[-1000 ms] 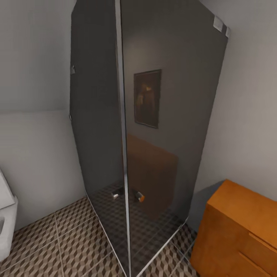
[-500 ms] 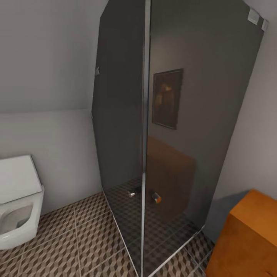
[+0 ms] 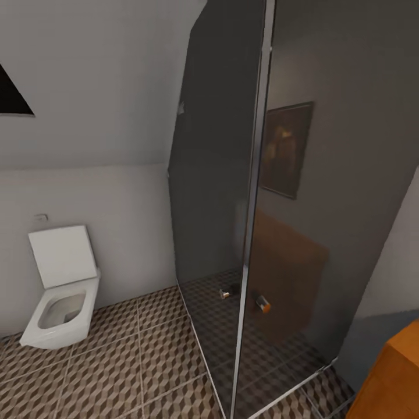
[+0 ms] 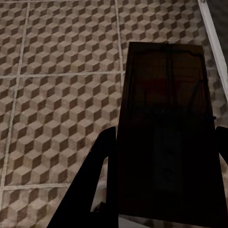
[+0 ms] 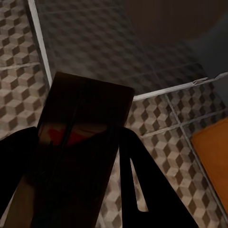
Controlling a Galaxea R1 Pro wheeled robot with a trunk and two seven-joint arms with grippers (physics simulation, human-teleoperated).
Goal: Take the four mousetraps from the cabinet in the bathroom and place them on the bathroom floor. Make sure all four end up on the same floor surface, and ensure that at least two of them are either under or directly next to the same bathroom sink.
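Leftward camera panning is bringing the toilet (image 3: pixel 61 291) into view. Mousetraps are being clamped in the left gripper (image 4: pixel 161 156) and right gripper (image 5: pixel 76 161); sink-side bathroom floor (image 3: pixel 116 372) placement is being approached.

A white toilet (image 3: pixel 61 291) stands on the patterned floor (image 3: pixel 145 361) beside a dark glass shower (image 3: pixel 262 192); the orange cabinet (image 3: pixel 393 378) sits near it

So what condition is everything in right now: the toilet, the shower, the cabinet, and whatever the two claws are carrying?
Toilet: lid up, bowl open.
Shower glass: dark-tinted, upright, closed at the corner.
Cabinet: a corner in view, top bare; drawers not visible.
Left gripper: shut on a mousetrap, held above the tiled floor.
Right gripper: shut on another mousetrap, red spot visible.
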